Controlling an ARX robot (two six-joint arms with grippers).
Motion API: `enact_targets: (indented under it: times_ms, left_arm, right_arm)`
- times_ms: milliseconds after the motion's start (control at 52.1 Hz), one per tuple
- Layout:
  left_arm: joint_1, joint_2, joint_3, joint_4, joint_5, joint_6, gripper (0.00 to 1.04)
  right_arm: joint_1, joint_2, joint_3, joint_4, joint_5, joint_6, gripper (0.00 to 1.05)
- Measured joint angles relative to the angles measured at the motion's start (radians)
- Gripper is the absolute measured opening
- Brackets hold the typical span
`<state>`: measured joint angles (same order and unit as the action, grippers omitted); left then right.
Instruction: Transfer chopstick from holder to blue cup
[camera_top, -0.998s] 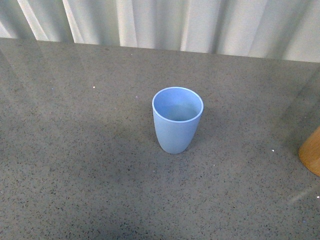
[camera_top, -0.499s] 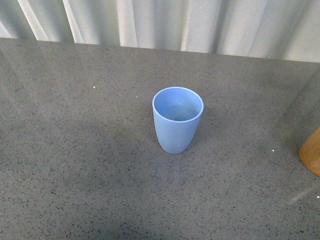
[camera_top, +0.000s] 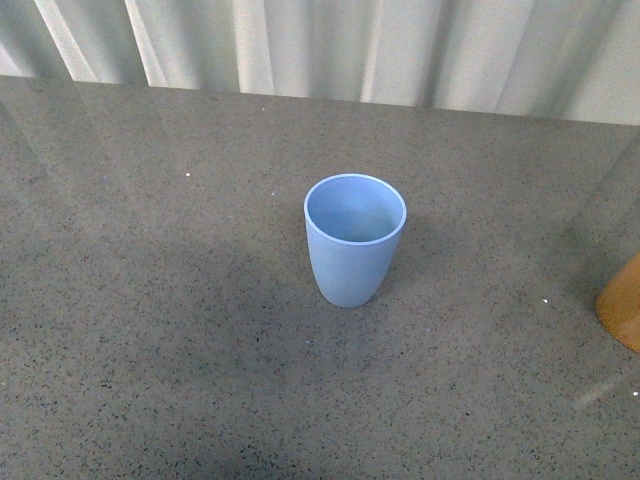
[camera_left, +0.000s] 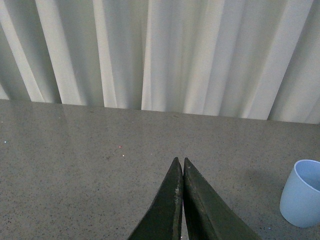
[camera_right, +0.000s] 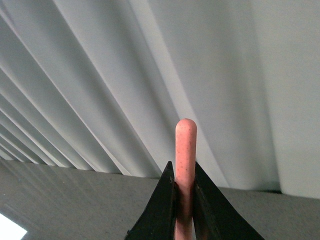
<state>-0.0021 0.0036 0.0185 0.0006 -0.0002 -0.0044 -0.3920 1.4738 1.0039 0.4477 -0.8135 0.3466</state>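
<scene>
The light blue cup stands upright and empty near the middle of the grey table; neither arm shows in the front view. In the right wrist view my right gripper is shut on the pinkish-red chopstick, whose rounded end sticks out past the fingertips toward the curtain. My left gripper is shut with nothing between its fingers, hovering over the table, and the blue cup lies off to one side of it. The holder is not clearly shown.
An orange-brown rounded object sits at the table's right edge in the front view. A white pleated curtain hangs behind the table's far edge. The grey speckled tabletop spreads around the cup.
</scene>
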Motion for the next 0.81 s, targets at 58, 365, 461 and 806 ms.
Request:
enact_targets:
  times_ms: [58, 365, 461, 806]
  left_arm:
    - [0.000, 0.000, 0.000, 0.000, 0.000, 0.000, 0.04]
    - [0.000, 0.000, 0.000, 0.000, 0.000, 0.000, 0.04]
    - [0.000, 0.000, 0.000, 0.000, 0.000, 0.000, 0.04]
    - [0.000, 0.000, 0.000, 0.000, 0.000, 0.000, 0.04]
  right_arm:
    - [0.055, -0.023, -0.002, -0.011, 0.036, -0.007, 0.04]
    - [0.525, 0.148, -0.024, 0.092, 0.288, -0.034, 0.04]
    - [0.594, 0.216, 0.013, 0.085, 0.323, -0.040, 0.04]
    - [0.717, 0.415, 0.173, 0.053, 0.405, -0.083, 0.04]
